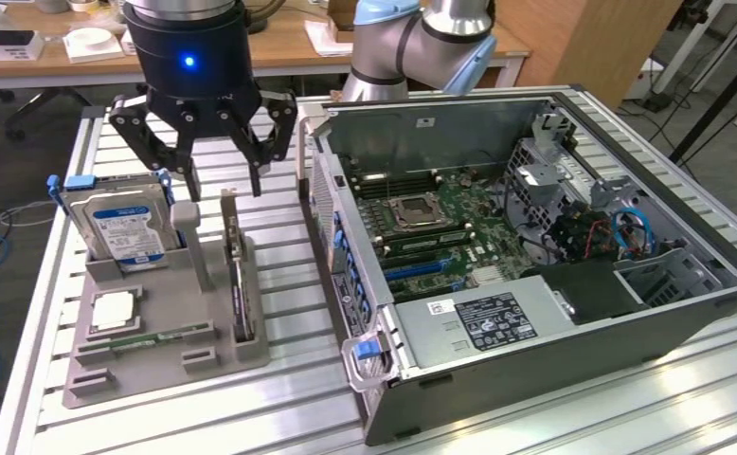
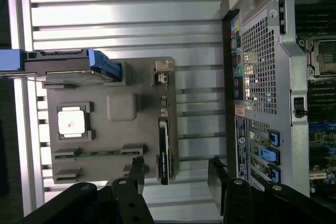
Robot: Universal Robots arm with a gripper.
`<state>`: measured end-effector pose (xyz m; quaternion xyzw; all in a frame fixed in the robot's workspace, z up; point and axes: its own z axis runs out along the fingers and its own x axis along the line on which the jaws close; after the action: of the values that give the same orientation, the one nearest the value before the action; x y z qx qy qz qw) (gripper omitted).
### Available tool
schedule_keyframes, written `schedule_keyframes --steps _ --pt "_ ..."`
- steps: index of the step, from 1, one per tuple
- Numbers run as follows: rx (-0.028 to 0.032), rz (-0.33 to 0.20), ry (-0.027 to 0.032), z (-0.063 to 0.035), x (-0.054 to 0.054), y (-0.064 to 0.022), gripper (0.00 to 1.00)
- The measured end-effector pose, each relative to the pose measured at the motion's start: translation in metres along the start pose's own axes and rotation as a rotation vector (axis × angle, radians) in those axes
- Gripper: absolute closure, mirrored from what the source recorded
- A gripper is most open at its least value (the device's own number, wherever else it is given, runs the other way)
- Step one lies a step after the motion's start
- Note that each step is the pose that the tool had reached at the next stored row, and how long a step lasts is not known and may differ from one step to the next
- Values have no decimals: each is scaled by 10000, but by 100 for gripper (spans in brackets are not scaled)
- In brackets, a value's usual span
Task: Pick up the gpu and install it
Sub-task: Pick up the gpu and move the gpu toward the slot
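Standing edgewise; thin black gpu (image 1: 239, 277), silver-ended

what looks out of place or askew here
Nothing stands out: the gpu stands on edge in its slot of the gray holder, the hard drive stands upright in its own slot, and the computer case lies open. The pincer hangs open above the holder.

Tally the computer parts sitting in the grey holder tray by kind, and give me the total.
hard drive: 1
processor chip: 1
memory stick: 1
gpu: 1
Total: 4 parts, all in the grey tray.
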<state>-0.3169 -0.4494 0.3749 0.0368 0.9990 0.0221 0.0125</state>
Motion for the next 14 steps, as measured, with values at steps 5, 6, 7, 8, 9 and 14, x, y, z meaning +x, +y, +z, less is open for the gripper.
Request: schedule_keyframes --steps 5,6,7,8,9,14 --pt "-1 -1 -1 19 0 -1 40" --pt "-1 -1 0 26 0 -1 40" --pt "-1 0 0 34 1 -2 40" --pt "-1 -1 0 42 1 -2 40" --pt "0 -1 0 49 1 -2 40" --pt "-1 -1 0 84 2 -4 40"
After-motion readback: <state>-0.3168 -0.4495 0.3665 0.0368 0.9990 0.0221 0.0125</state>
